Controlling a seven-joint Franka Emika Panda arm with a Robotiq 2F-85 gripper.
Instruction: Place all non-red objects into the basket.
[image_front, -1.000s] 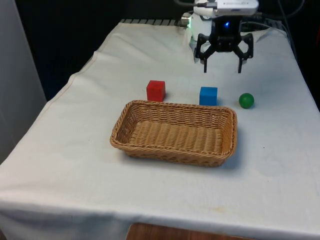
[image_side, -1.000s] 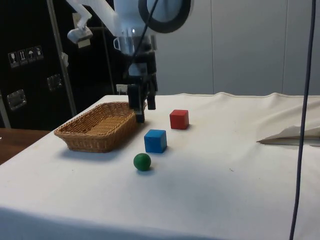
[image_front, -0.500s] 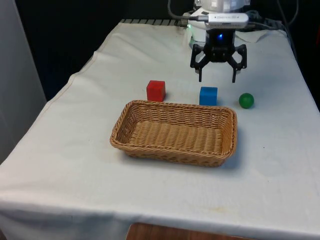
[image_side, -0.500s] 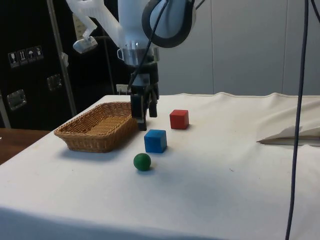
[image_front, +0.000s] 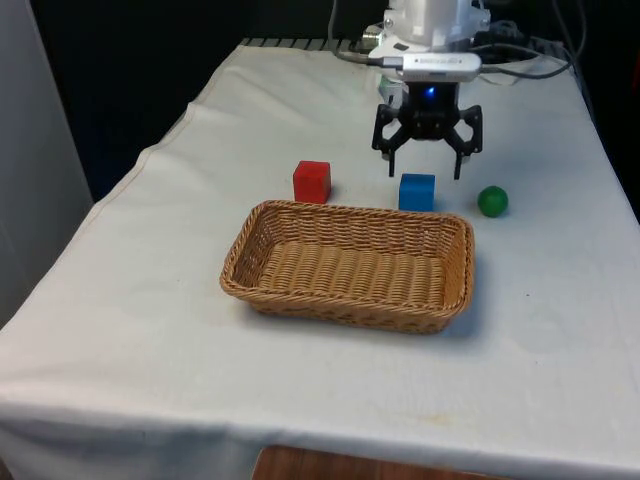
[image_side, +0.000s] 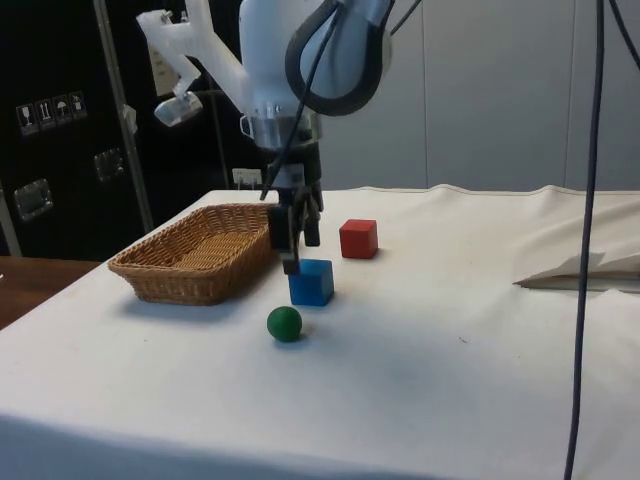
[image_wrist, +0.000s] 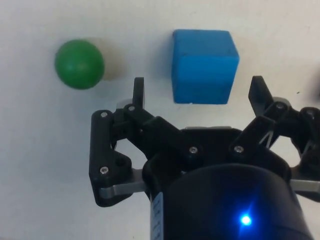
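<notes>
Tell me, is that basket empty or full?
Empty: the basket shows only bare wicker inside; both cubes and the ball sit outside it.

Even, bright overhead light fell on the white cloth (image_front: 150, 260); objects near the gripper (image_front: 425, 172) cast soft, short shadows, and the background behind it stayed dark

the gripper (image_front: 424, 166) hangs spread just above the blue cube (image_front: 417, 191), bare cloth on both sides of the cube for its fingers. the green ball (image_front: 492, 201) sits near on the front view's right, the red cube (image_front: 312, 181) apart on the left, and the basket (image_front: 438, 302) rim stands close in front.
</notes>
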